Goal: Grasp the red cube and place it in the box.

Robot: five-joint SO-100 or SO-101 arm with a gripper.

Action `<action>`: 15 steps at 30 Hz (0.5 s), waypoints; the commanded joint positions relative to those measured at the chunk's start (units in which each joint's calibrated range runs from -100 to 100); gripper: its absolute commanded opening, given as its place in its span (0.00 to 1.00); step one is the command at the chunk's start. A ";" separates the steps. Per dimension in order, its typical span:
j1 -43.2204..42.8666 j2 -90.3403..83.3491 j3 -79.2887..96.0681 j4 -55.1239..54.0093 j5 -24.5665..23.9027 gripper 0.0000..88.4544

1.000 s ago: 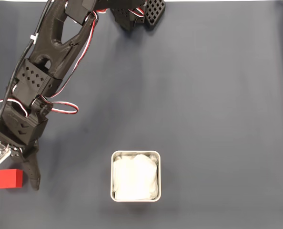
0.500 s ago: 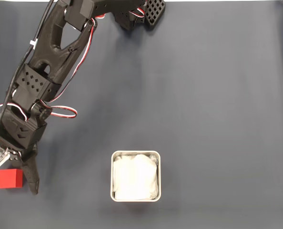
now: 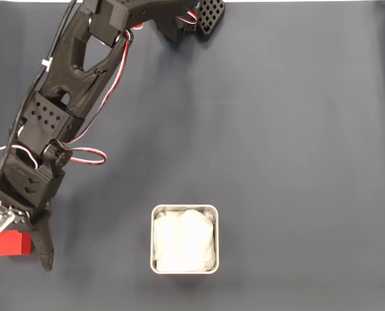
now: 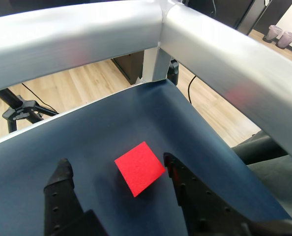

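Red cube (image 4: 139, 168) sits on the dark mat (image 3: 277, 129) near its left edge in the fixed view, well apart from the box (image 3: 184, 214) — metal tin, white lining. Gripper (image 4: 117, 167) is over the cube, fingers (image 4: 62, 172) spread either side — cube between them, nearer one finger, not pinched.

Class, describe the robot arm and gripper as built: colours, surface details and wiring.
The arm is matte black plastic with grids of small diamond-shaped holes. Red, white and black wires loop along it, and a thin black cable runs down its edge. The gripper has two black fingers dotted with small round holes.
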 commanded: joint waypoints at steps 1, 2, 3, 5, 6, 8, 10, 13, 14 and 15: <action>-1.07 -1.10 -2.82 -0.37 -0.88 0.48; -1.21 -1.27 -2.82 -0.21 -0.98 0.48; -1.43 -1.44 -2.63 -0.21 -1.07 0.48; -1.71 -1.79 -2.36 -0.05 -1.22 0.48; -1.85 -2.05 -2.36 0.12 -1.27 0.48; -2.06 -2.31 -2.27 0.53 -1.27 0.48; -2.28 -2.57 -2.27 0.94 -1.07 0.48; -2.35 -2.83 -1.81 1.18 -0.63 0.48; -2.49 -3.09 -1.54 1.18 -0.59 0.48; -2.49 -3.26 -1.17 1.18 -0.44 0.48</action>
